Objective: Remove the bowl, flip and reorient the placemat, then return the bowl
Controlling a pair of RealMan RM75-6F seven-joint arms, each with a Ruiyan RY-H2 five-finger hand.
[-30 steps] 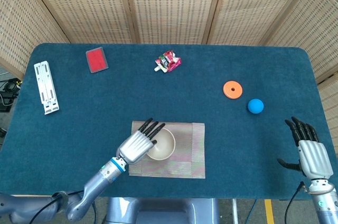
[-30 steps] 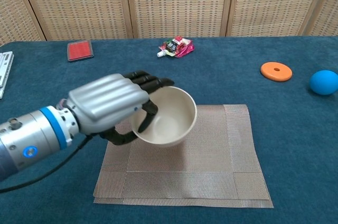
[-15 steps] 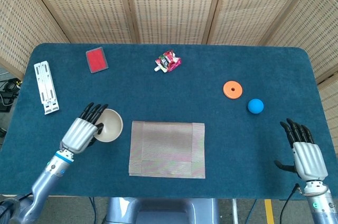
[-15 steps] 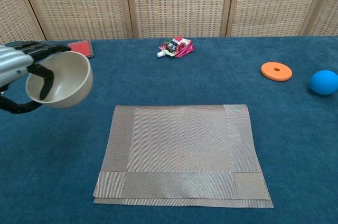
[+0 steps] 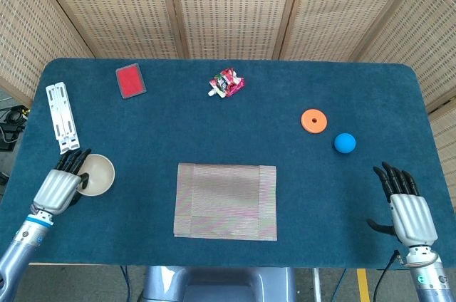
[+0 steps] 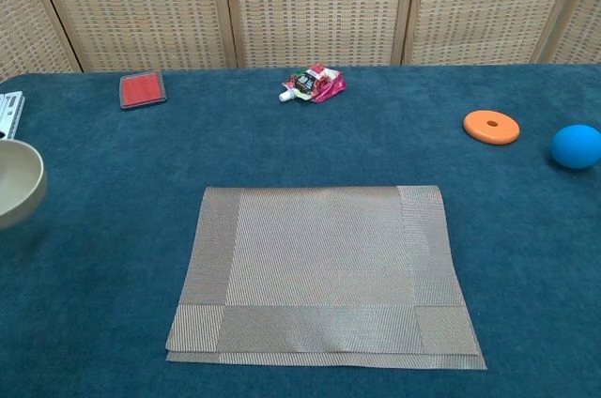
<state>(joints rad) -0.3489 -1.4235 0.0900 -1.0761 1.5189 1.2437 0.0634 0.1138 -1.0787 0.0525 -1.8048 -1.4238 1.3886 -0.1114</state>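
Note:
The cream bowl (image 5: 97, 174) is at the table's left side, gripped at its rim by my left hand (image 5: 61, 186); in the chest view only part of the bowl (image 6: 19, 184) shows at the left edge and the hand is out of frame. The woven beige placemat (image 5: 226, 201) lies flat and bare near the table's front middle, also the placemat (image 6: 324, 269) in the chest view. My right hand (image 5: 405, 206) hovers at the front right corner with fingers apart, holding nothing.
A white bracket (image 5: 61, 117) lies just behind the bowl. A red card (image 5: 130, 80) and a snack packet (image 5: 226, 82) sit at the back. An orange disc (image 5: 313, 120) and a blue ball (image 5: 345, 143) lie to the right.
My left hand carried the bowl off the placemat and far to the left, leaving the mat bare. The right hand drifted slightly to the left.

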